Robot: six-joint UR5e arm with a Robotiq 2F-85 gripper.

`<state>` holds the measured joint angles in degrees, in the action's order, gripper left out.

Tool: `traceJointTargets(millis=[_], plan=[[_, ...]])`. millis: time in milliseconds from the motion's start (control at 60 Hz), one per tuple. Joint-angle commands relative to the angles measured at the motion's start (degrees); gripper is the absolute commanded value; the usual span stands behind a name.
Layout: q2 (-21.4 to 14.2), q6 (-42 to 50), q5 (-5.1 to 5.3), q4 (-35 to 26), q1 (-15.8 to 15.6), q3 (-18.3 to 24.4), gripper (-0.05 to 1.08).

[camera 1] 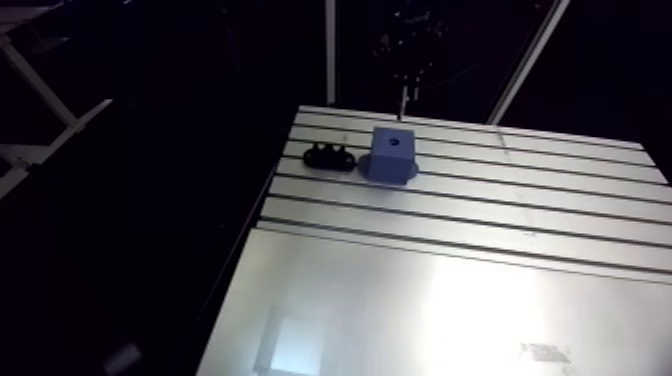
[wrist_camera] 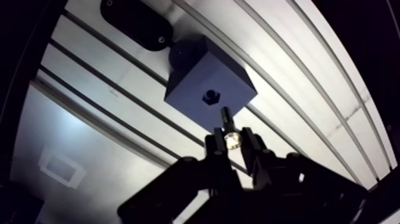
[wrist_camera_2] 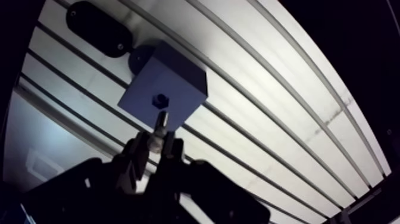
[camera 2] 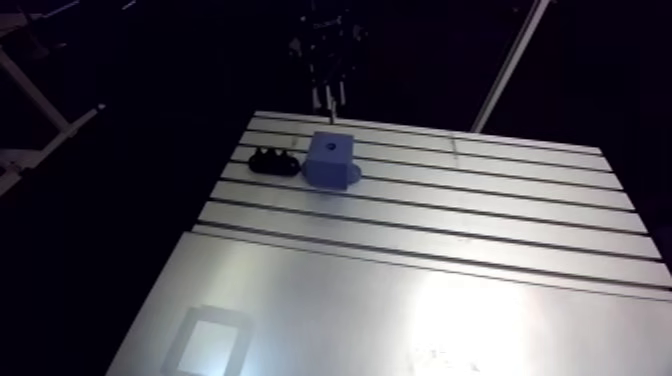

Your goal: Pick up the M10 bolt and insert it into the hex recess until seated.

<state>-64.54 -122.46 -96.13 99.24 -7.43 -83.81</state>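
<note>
Black holder is sitting off to the left, with the blue block just beside it, hex recess facing up. The gripper is clamping the M10 bolt by its head, shank pointing down near the hole, probably lining up for insertion.

Block on table; holder just beside it; bolt above block.
</note>
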Motion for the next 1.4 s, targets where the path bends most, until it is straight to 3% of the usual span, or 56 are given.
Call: traceJointTargets(millis=[17,617,1400], plan=[[0.0,-0.2,0.02,1.1,0.1,-0.7,1.02],[0.8,0.0,0.8,2.8,0.0,-1.6,1.03],[0.8,0.0,0.46,2.9,0.3,-3.2,1.03]])
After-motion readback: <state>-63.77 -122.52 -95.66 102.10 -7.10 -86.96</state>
